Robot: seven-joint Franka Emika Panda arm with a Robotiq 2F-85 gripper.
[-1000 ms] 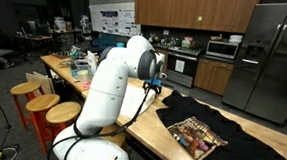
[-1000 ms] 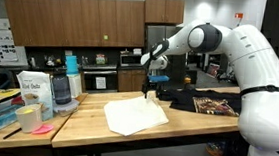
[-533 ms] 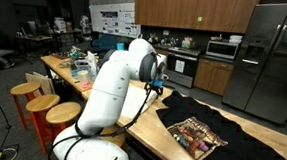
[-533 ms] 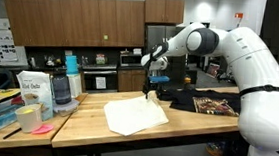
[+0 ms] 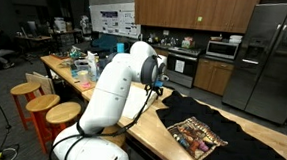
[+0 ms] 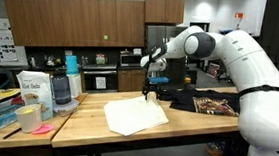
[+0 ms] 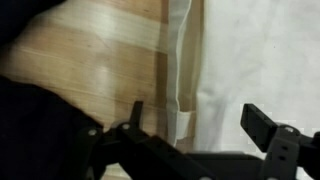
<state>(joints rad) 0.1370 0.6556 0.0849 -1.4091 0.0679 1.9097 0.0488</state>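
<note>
One robot arm reaches over a long wooden surface [image 6: 84, 122], and its single pincer [image 6: 152, 92] hangs just above the far edge of one white cloth [image 6: 133, 116], not touching it. The pincer is spread wide and empty: in the wrist view its two fingers [image 7: 135, 114] stand well apart at the bottom of the picture with nothing between them.

The white cloth lies flat on the surface, roughly square and turned at an angle, with one corner pointing towards the arm's side. In the wrist view the white cloth [image 7: 262, 50] fills the right half, its folded hem running top to bottom beside bare wood [image 7: 90, 60]. The pincer [image 7: 200, 125] sits over that hem.

Just beside the cloth lies one black T-shirt [image 6: 210, 104] with a coloured print on its front, spread out on the same surface. It shows in both exterior views, and from behind the robot the black T-shirt [image 5: 195, 135] lies in the foreground. There the pincer [image 5: 159, 89] pokes out past the white arm, and the cloth is partly hidden.

At the far end of the surface stand several containers, among them one white-labelled tub [image 6: 30, 89] and one blue-lidded jar [image 6: 65, 85]. Four round wooden stools [image 5: 42, 102] line one long side.
</note>
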